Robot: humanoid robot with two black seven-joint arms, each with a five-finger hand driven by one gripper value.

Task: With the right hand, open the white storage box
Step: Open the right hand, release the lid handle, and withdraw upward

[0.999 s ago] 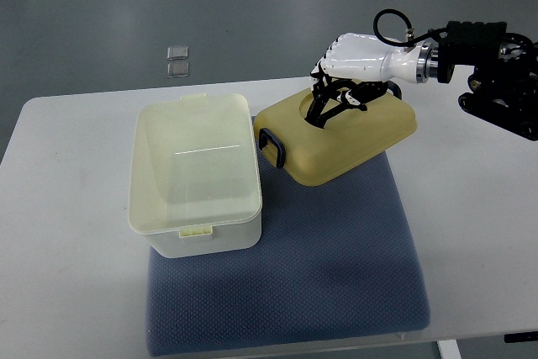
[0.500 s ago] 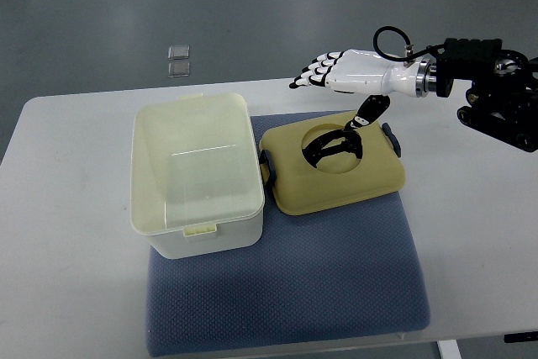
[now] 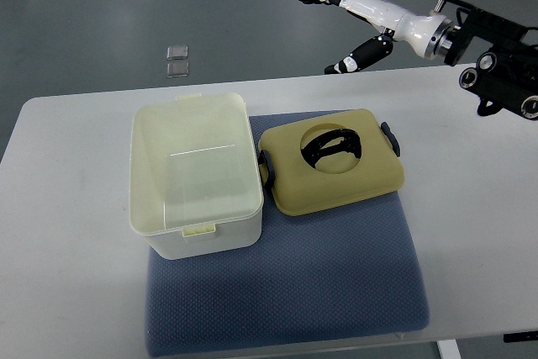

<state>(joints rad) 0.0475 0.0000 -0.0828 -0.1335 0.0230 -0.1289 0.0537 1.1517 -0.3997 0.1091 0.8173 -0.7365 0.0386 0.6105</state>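
Note:
The white storage box [image 3: 193, 176] stands open on the left part of the blue mat [image 3: 328, 275], its inside bare. Its yellowish lid [image 3: 332, 170] lies flat on the mat right beside the box, black handle [image 3: 336, 145] facing up and dark clips at both ends. My right hand [image 3: 346, 24] is raised well above and behind the lid, over the table's far edge, fingers spread and holding nothing. The arm comes in from the upper right. The left arm does not show.
The white table [image 3: 67, 233] carries the mat. Two small clear squares [image 3: 177, 60] lie on the grey floor beyond the table's far edge. The black wrist and forearm hardware [image 3: 500, 65] hangs over the table's right rear corner.
The hand let go of the lid's handle; the lid dropped from tilted to flat on the mat beside the box. The hand then opened and rose up and back to the right.

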